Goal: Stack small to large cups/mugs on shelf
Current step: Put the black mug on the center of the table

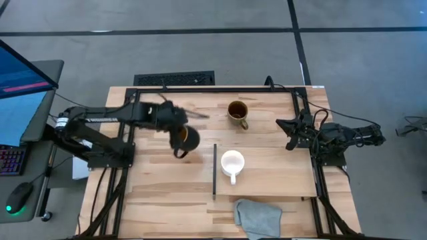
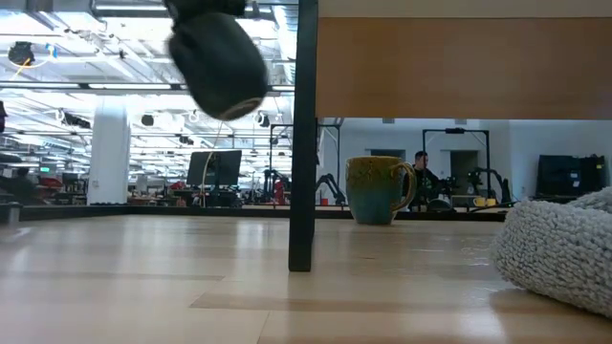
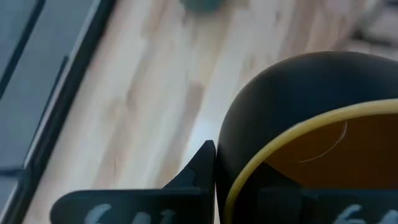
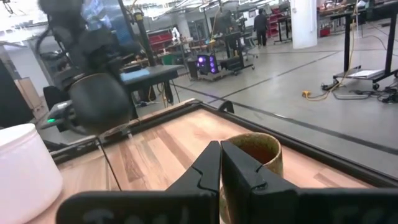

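Observation:
My left gripper [image 1: 175, 128] is shut on the black mug [image 1: 187, 139], which has a yellow-orange inside and hangs in the air left of the shelf [image 1: 280, 173]. The low view shows the mug [image 2: 220, 62] high above the table. The small white mug [image 1: 232, 163] stands upright on the shelf board near its dark strip [image 1: 214, 170]. The olive-brown mug [image 1: 238, 112] stands upright on the table beyond the shelf. My right gripper [image 1: 289, 135] is shut and empty, at the table's right, right of the olive mug [image 4: 258, 149]. My left gripper holds the black mug by its rim wall [image 3: 231, 168], one finger [image 3: 200, 167] outside the wall and the other inside the mug. The mug is lifted clear of the table, tilted, and hangs below the fingers.
A grey cloth [image 1: 257, 217] lies at the table's near edge below the shelf. In the low view the shelf [image 2: 459, 67] is raised on a dark post [image 2: 304, 143]. A dark frame rail [image 1: 213, 88] runs along the table's far edge. A person stands far off in the room.

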You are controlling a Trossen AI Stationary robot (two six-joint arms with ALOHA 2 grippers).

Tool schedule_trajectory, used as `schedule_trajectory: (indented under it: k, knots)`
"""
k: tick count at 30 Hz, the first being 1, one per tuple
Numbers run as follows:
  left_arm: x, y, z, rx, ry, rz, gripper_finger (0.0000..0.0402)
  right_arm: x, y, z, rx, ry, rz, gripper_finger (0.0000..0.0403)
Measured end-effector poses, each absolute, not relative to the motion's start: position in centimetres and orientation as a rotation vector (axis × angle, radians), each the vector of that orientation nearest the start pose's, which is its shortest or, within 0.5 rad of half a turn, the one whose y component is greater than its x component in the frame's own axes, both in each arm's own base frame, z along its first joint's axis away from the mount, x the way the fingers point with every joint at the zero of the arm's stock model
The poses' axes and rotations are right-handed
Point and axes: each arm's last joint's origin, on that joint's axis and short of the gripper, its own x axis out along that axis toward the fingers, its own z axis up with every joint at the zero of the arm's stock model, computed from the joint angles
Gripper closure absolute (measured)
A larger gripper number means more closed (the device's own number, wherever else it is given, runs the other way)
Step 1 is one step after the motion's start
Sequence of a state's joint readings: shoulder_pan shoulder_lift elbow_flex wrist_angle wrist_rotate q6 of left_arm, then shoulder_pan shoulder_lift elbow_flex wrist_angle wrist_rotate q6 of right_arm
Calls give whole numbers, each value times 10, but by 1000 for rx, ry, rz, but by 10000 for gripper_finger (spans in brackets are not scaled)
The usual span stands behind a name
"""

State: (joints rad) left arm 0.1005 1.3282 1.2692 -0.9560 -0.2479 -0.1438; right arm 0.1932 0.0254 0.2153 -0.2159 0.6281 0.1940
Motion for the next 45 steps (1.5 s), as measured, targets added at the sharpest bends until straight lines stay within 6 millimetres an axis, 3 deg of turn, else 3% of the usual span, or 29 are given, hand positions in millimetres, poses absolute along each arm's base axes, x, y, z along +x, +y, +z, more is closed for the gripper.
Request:
schedule_trajectory:
  k: [5,9,17,23,29,33,45]
  knots:
    - [270,72,315,-121,937,422,395,78,-2,213,195,-22,-434,369]
    - [287,99,295,-177,964,426,395,78,-2,213,195,-19,-431,369]
    - [340,129,275,-178,1047,385,395,78,-2,212,191,-12,-432,369]
    - [374,141,269,-193,1152,365,395,78,-2,212,192,-12,-431,369]
    - [391,148,254,-212,1255,365,395,78,-2,212,192,-12,-430,369]
    - [397,149,242,-222,1287,359,395,78,-2,212,184,-10,-430,369]
    - [397,146,239,-238,1290,335,386,78,-2,211,180,-3,-430,369]
